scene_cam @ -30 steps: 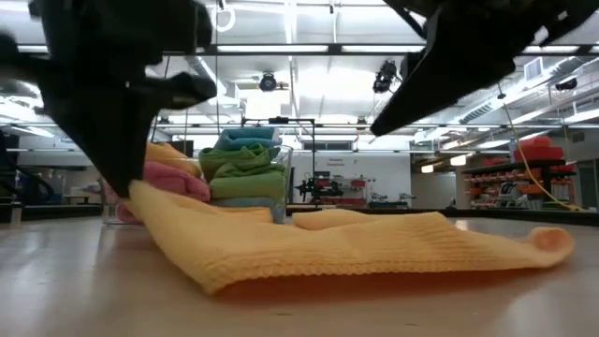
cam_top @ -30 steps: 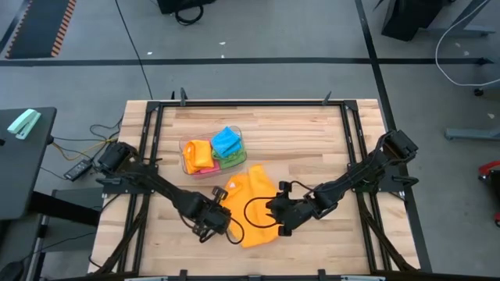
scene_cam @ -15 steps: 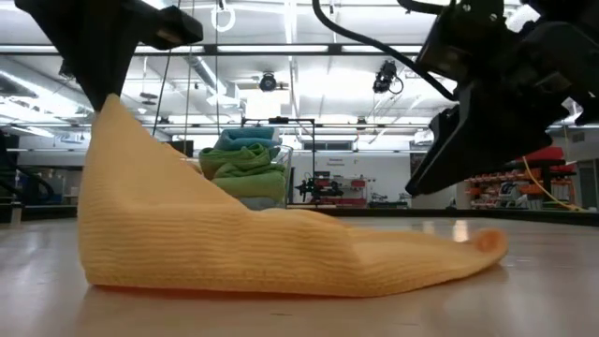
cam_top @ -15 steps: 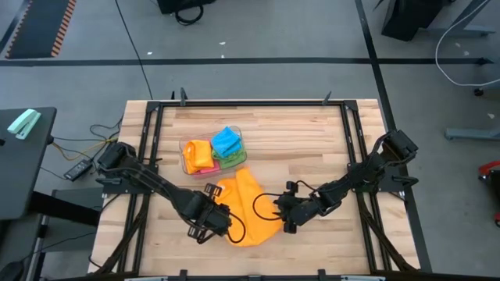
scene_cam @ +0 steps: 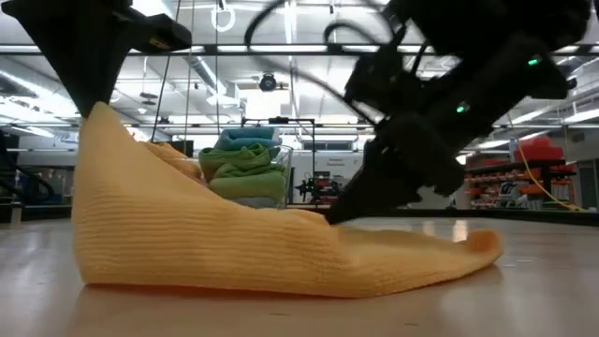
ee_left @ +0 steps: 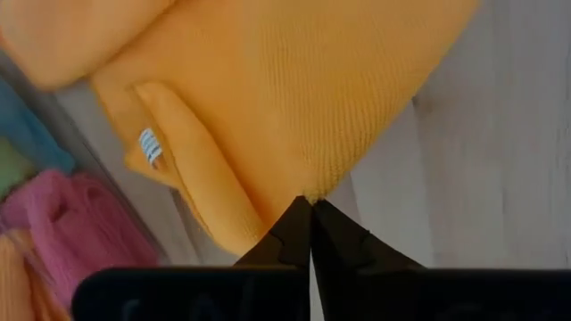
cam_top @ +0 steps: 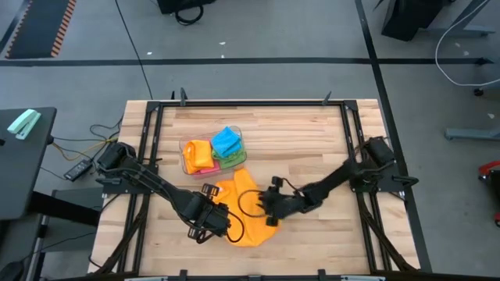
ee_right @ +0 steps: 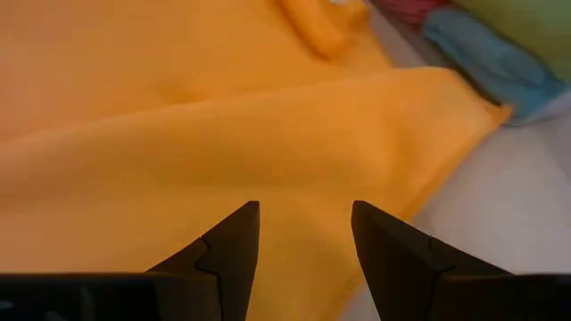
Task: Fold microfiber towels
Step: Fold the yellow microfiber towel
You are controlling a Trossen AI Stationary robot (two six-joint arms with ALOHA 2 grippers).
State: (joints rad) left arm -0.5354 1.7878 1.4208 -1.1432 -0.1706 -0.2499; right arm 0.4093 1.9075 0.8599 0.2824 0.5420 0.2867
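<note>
Low view: the left tool (scene_cam: 94,103) is clamped on the orange towel's (scene_cam: 234,248) corner, lifting it off the desk (scene_cam: 524,300) to fold; the right tool (ee_right: 299,236), fingers apart, hovers over it

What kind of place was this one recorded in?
Probably an industrial lab or workshop: a wooden workbench on a grey concrete floor with taped lines, and open ceiling strip lights with shelving behind in the low view.
</note>
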